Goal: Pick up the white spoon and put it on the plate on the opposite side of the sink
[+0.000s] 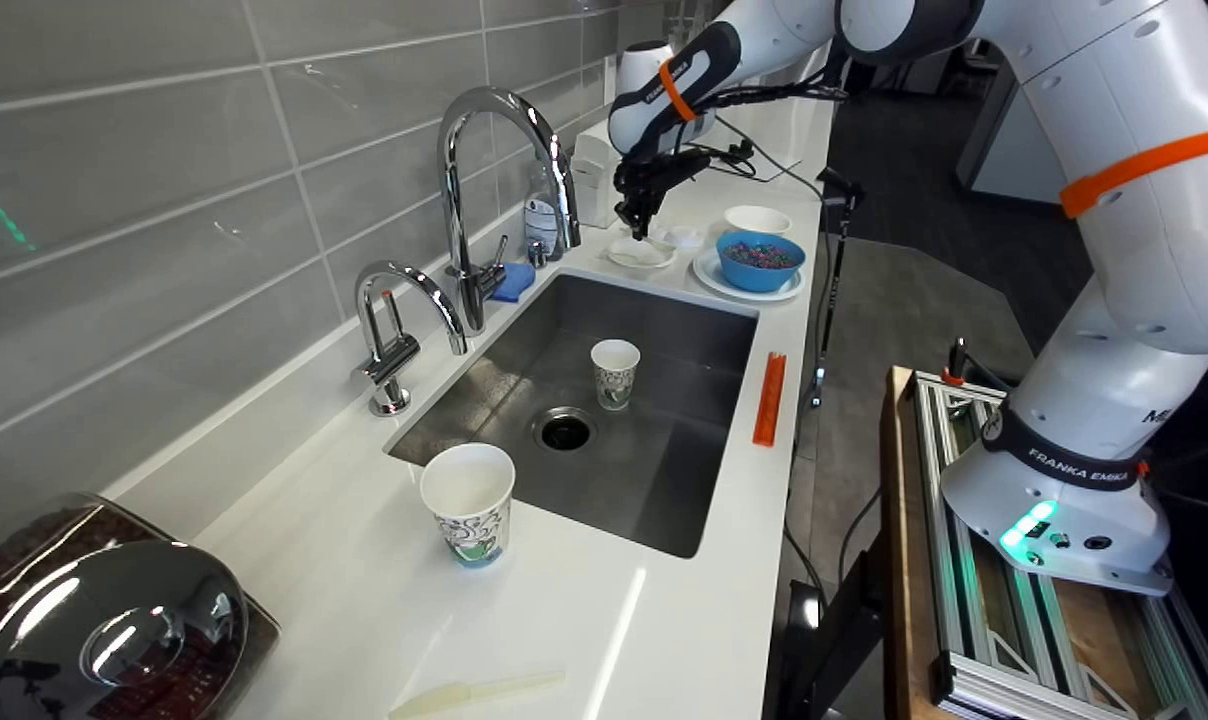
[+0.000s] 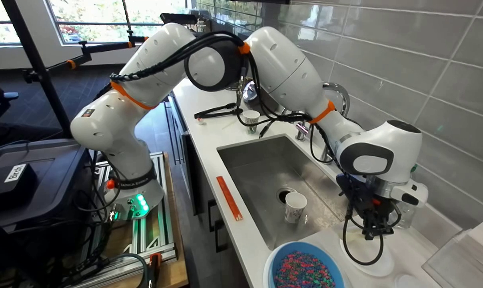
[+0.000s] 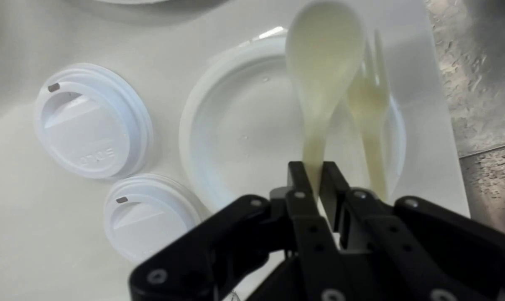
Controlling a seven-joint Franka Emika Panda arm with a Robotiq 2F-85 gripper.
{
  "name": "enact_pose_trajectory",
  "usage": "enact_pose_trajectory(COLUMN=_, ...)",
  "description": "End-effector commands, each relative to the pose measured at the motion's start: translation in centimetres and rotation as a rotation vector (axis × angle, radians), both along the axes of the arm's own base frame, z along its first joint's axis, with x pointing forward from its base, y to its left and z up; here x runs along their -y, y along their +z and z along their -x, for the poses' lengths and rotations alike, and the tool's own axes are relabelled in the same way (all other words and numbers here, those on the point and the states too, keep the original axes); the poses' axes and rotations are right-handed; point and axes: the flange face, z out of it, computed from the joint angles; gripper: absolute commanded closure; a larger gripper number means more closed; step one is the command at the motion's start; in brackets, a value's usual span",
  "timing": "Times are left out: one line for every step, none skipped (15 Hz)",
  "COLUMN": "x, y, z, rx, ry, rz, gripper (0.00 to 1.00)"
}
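My gripper (image 3: 313, 167) is shut on the handle of the white spoon (image 3: 325, 50) in the wrist view. The spoon's bowl points away from the fingers, above the plate (image 3: 244, 133) and partly past its rim. A pale fork (image 3: 371, 121) lies on that plate. In both exterior views my gripper (image 1: 641, 232) (image 2: 376, 233) is low over the plate (image 1: 639, 256) (image 2: 386, 262), on the counter beyond one end of the sink (image 1: 654, 490) (image 2: 257, 160). The spoon cannot be made out in the exterior views.
Two white lids (image 3: 89, 129) sit beside the plate. A blue bowl (image 1: 761, 270) of beads stands on another plate. A paper cup (image 1: 615, 378) stands in the sink, another (image 1: 471, 500) on the near counter. Tall faucet (image 1: 451, 170), orange strip (image 1: 769, 400) and pale knife (image 1: 474, 692) are around.
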Motion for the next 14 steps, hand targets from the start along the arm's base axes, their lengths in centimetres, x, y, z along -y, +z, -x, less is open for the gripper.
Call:
enact_pose_trajectory(x=0.9, y=-1.2, z=-1.1, rx=-0.016, ry=-0.018, rz=-0.038, gripper=0.97)
enact_pose_trajectory(x=1.0, y=-1.4, z=-1.2, rx=-0.022, ry=-0.021, rz=-0.04, gripper=0.97)
enact_pose_trajectory(x=1.1, y=-1.5, z=-1.4, rx=-0.027, ry=-0.023, rz=-0.043, gripper=0.97)
enact_pose_trajectory(x=1.2, y=-1.6, z=-1.6, rx=-0.029, ry=-0.026, rz=-0.044, gripper=0.97)
enact_pose_trajectory(x=1.4, y=-1.8, z=-1.7, rx=-0.03, ry=-0.032, rz=-0.045, gripper=0.97)
enact_pose_trajectory(x=1.5, y=-1.9, z=-1.9, rx=-0.03, ry=-0.039, rz=-0.05, gripper=0.97)
enact_pose_trajectory(x=1.7, y=-2.0, z=-2.0, rx=-0.03, ry=-0.044, rz=-0.051, gripper=0.97)
enact_pose_trajectory(x=1.9, y=-2.1, z=-2.1, rx=-0.029, ry=-0.047, rz=-0.051, gripper=0.97)
enact_pose_trajectory(x=2.0, y=-2.2, z=-2.2, rx=-0.029, ry=-0.049, rz=-0.049, gripper=0.97)
enact_pose_trajectory(x=2.2, y=-2.3, z=-2.3, rx=-0.031, ry=-0.053, rz=-0.051, gripper=0.97)
enact_pose_trajectory(x=2.4, y=-2.4, z=-2.3, rx=-0.033, ry=-0.056, rz=-0.052, gripper=0.97)
enact_pose_trajectory(x=2.6, y=-2.6, z=-2.4, rx=-0.035, ry=-0.06, rz=-0.052, gripper=0.97)
enact_pose_trajectory(x=2.8, y=-2.7, z=-2.4, rx=-0.037, ry=-0.064, rz=-0.053, gripper=0.97)
enact_pose_trajectory(x=2.9, y=-2.7, z=-2.5, rx=-0.037, ry=-0.067, rz=-0.053, gripper=0.97)
